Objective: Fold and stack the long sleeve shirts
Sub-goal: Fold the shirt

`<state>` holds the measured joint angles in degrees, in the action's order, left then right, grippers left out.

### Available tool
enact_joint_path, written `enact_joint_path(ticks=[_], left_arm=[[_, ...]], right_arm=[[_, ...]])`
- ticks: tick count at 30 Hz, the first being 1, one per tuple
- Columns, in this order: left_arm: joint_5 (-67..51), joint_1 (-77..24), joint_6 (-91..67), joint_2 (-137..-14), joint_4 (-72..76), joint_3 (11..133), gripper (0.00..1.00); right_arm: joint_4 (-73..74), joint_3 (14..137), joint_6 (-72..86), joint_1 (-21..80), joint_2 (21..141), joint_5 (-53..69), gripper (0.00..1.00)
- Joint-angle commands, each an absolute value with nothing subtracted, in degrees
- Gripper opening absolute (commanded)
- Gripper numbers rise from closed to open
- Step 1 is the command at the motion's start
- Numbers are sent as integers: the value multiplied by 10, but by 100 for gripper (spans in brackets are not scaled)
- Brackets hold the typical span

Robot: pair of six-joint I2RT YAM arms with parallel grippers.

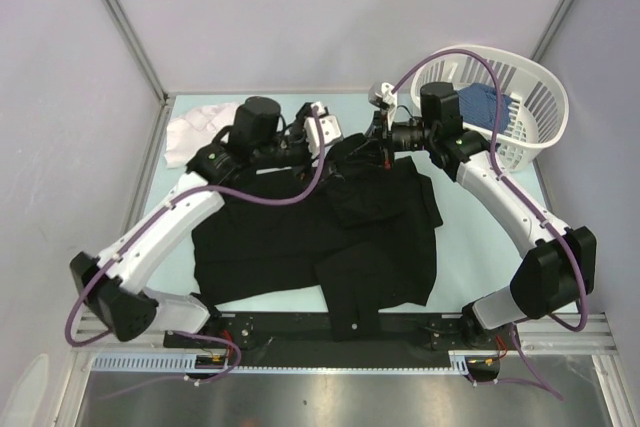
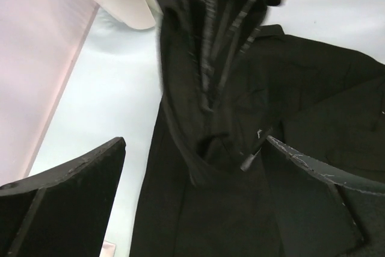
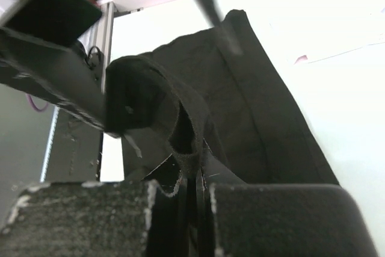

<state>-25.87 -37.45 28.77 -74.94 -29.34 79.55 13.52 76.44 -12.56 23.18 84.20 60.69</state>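
Centrally, the pale tabletop fills the middle of the top view and carries all items.

1. Black shirt: the largest item. It lies spread over the centre of the tabletop, partly folded, with one section overlapping at lower centre and reaching the near edge. Its upper edge is raised off the surface at upper centre of the frame, between the two grippers.
2. White slatted basket: located at the upper right, standing apart from the black shirt. A blue cloth lies inside it.
3. White shirt: bunched at the upper left of the tabletop, behind the left arm, just beside the black shirt's upper left corner.
4. Left gripper: jaws spread wide. In the left wrist view the fingers sit at the lower corners, with the hanging fold of black cloth between them; contact cannot be confirmed.
5. Right gripper: jaws closed. In the right wrist view a thin fold of the black shirt is pinched between them and rises up and left in a loop.
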Motion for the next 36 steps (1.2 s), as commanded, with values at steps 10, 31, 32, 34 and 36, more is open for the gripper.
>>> enact_joint_path(ticks=[10, 31, 32, 34, 36], left_arm=[[-354, -375, 354, -820, -352, 908, 0], [-616, -447, 632, -795, -667, 975, 0], [-619, -449, 632, -799, -677, 998, 0], [-618, -456, 635, -808, -697, 1013, 0], [-615, -457, 637, -809, -700, 1011, 0]], right_arm=[[194, 793, -232, 222, 806, 593, 18], [176, 823, -150, 97, 986, 498, 36], [175, 825, -154, 98, 994, 493, 35], [185, 837, -165, 100, 1020, 481, 34], [203, 845, -182, 103, 1038, 472, 30]])
